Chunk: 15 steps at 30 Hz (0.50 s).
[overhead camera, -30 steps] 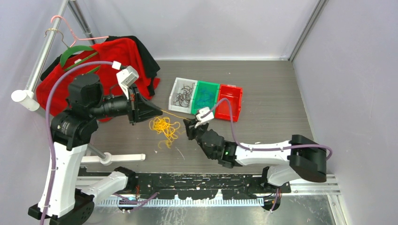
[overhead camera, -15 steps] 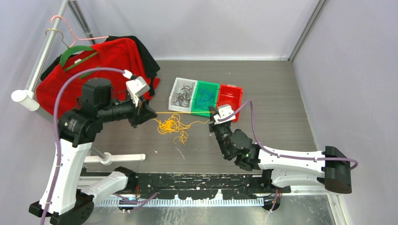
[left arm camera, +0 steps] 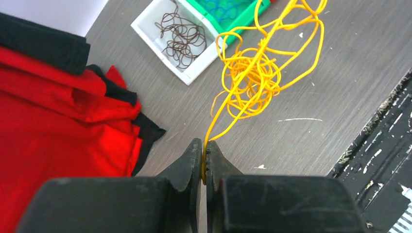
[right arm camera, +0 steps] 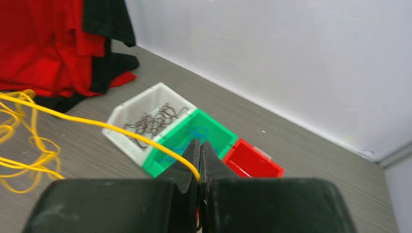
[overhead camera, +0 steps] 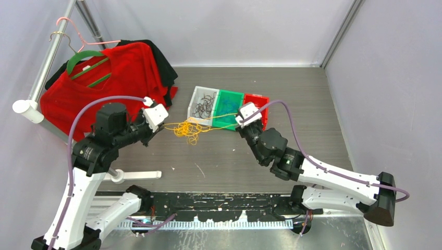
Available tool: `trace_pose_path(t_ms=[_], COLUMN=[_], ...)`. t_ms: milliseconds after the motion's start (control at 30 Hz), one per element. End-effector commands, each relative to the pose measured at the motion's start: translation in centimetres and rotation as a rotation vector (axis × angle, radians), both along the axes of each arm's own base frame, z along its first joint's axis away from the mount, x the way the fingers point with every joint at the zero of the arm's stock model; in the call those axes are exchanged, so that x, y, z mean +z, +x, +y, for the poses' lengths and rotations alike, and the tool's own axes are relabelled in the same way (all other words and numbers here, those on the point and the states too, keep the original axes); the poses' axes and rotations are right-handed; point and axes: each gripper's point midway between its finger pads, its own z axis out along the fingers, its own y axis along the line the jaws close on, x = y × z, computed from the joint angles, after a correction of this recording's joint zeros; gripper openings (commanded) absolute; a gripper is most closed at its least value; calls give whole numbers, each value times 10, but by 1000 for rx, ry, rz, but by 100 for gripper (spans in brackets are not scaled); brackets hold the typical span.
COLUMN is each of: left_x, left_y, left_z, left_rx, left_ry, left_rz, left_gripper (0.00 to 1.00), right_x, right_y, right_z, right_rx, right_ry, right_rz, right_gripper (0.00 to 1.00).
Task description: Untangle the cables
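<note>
Two tools are closed tight on the yellow cable [overhead camera: 188,128]: left tool [left arm camera: 204,156], right tool [right arm camera: 199,156] | tangle is strung between them over the desk [overhead camera: 302,104] | judged light, limp, slippery; loose loops are best gripped.

open tabletop [overhead camera: 312,99] right of the bins [overhead camera: 232,92]; red garment [overhead camera: 120,67] far left; yellow cable [overhead camera: 188,128] strung mid-table

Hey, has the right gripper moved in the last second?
Yes. In the top view the right gripper went rightward and farther out, ending at the green bin's near edge, shut on the yellow cable.
</note>
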Motion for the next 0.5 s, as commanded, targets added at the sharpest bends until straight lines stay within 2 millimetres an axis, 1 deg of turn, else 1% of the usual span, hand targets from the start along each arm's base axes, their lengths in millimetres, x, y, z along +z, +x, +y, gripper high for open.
trace_pose_path(t_ms=[0,67,100,133,167,233,300,367,400,433,467], left_x=[23,29,32,34,36,43,48,45,40,33,24], left_y=[11,11,11,14,17,26,42,52,54,53,50], left_z=[1,-9,-13,-15,-16,-14,-4,5,6,6,4], left_rx=[83,93,98,109,118,150,211,252,260,256,246], left_ry=[-93,-169,-196,-219,-234,-243,-223,-181,-167,-154,-145], left_rz=[-30,31,53,71,73,33,-40,-72,-65,-43,-13], left_gripper=[6,7,8,8,8,8,10,12,19,30,39], right_x=[18,14,13,12,11,7,8,12,12,12,13], right_y=[-11,-27,-35,-46,-55,-70,-81,-86,-88,-90,-89], right_z=[36,64,75,88,98,111,120,125,127,128,128], right_rx=[185,334,389,471,527,613,666,676,676,665,645], right_ry=[81,88,96,104,114,129,161,204,217,233,241], right_rz=[128,228,277,329,370,450,524,586,617,658,696], right_gripper=[1,1,1,1,1,1,1,1,1,1,1])
